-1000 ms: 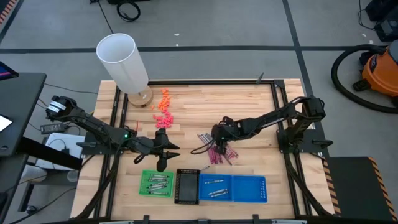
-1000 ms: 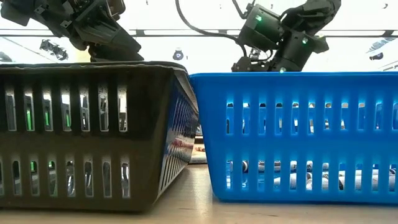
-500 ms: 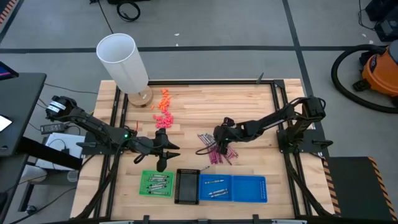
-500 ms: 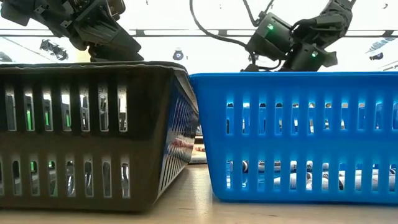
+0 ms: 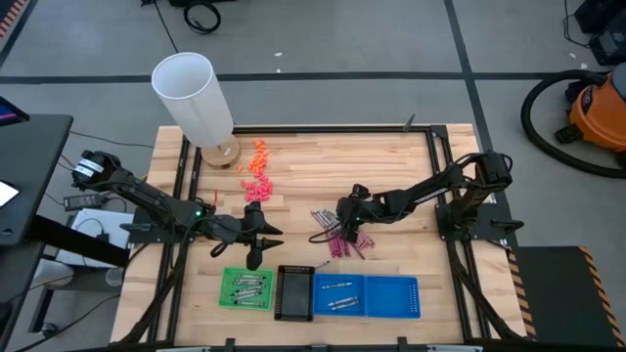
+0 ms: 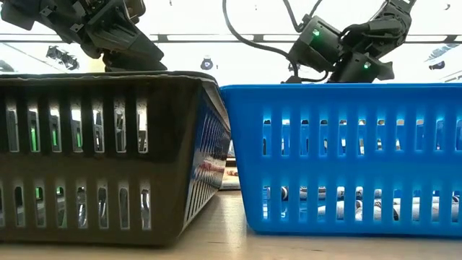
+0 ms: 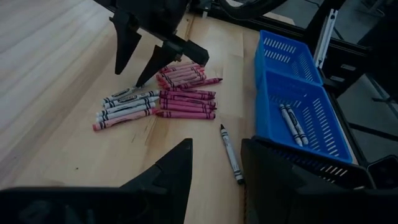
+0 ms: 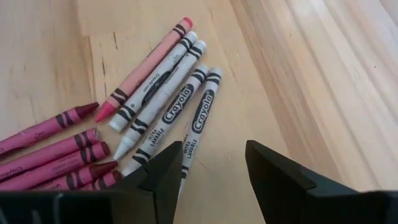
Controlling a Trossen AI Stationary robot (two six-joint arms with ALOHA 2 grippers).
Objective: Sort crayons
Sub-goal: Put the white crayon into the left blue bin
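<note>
While open, right end effector (image 8: 211, 165) over crayons (image 8: 168, 106)

The right gripper (image 8: 212, 171) hangs low over the wooden table (image 8: 298, 56), fingers (image 8: 273, 174) spread apart. Just past them lie 4 white Crayola crayons (image 8: 166, 96) side by side, a pink crayon (image 8: 146, 68) alongside, and several magenta crayons (image 8: 53, 152) nearby.

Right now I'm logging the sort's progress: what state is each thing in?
Left gripper: open, empty, hovering.
Right gripper: open, low over the crayon pile.
Crayon pile: unsorted on the table.
Stray grey crayon: lying alone.
Blue tray: holds a few grey crayons.
Green tray: holds crayons.
Black tray: looks empty.
</note>
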